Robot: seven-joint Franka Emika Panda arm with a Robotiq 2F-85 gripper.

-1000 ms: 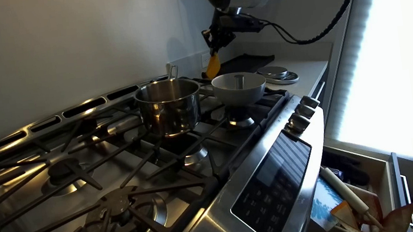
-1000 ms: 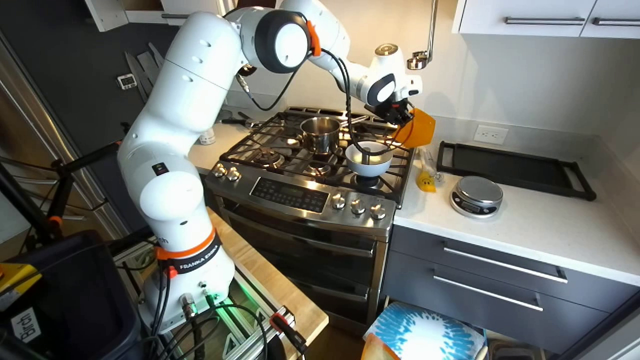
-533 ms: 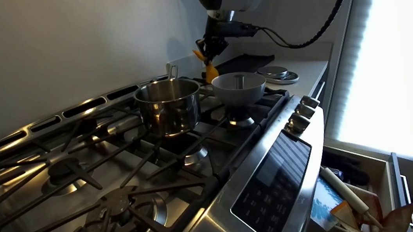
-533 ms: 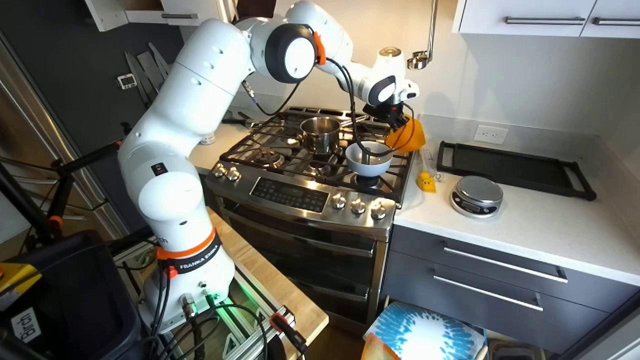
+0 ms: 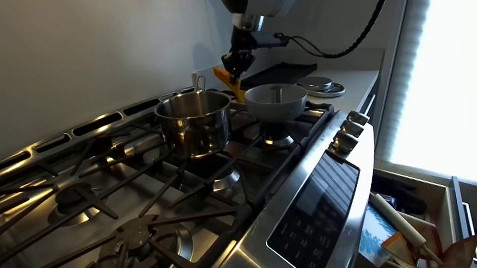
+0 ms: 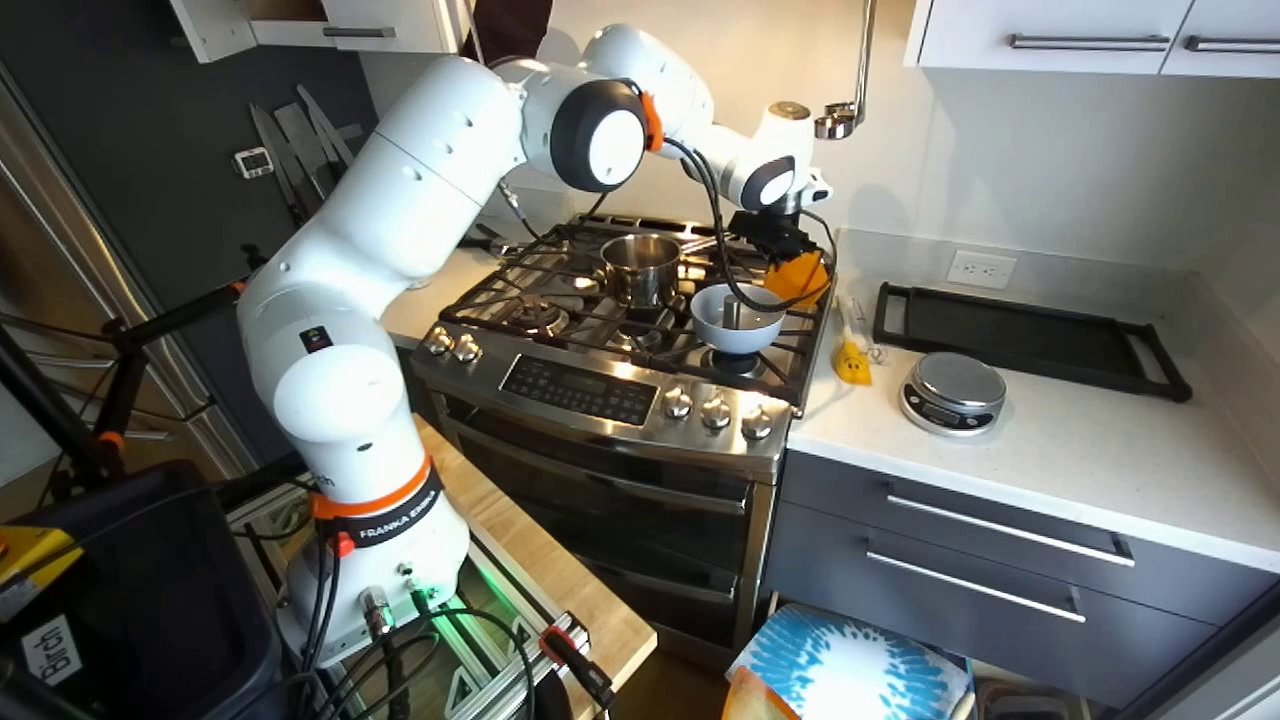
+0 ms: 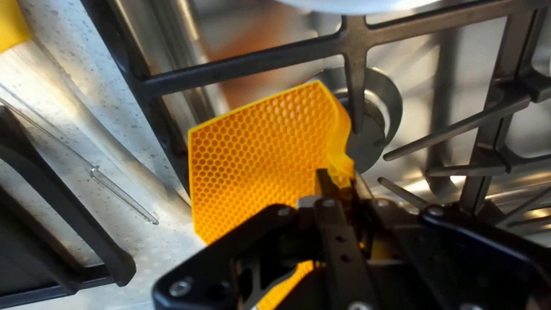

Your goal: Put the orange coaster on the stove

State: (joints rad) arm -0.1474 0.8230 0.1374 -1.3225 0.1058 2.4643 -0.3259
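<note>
The orange coaster (image 7: 258, 159) is a flat, flexible, honeycomb-textured piece, seen from above in the wrist view. My gripper (image 7: 340, 185) is shut on its edge, and the coaster bends where the fingers pinch it. In both exterior views the coaster (image 5: 223, 76) (image 6: 797, 280) hangs tilted from the gripper (image 5: 235, 77) at the back right corner of the stove (image 6: 690, 445), behind the white bowl (image 6: 735, 325). Grate bars and a burner show beneath it in the wrist view. I cannot tell whether its lower edge touches the grate. The gripper hides part of the coaster.
A steel pot (image 5: 197, 130) stands on the stove left of the white bowl. On the counter right of the stove are a yellow-ended utensil (image 6: 852, 362), a kitchen scale (image 6: 955, 390) and a black tray (image 6: 1040, 335). A backsplash wall rises behind the stove.
My gripper has moved down and over the stove's back right corner with the orange coaster in it. The wrist has turned, so the coaster's tilt differs. The bowl and pot have not moved.
</note>
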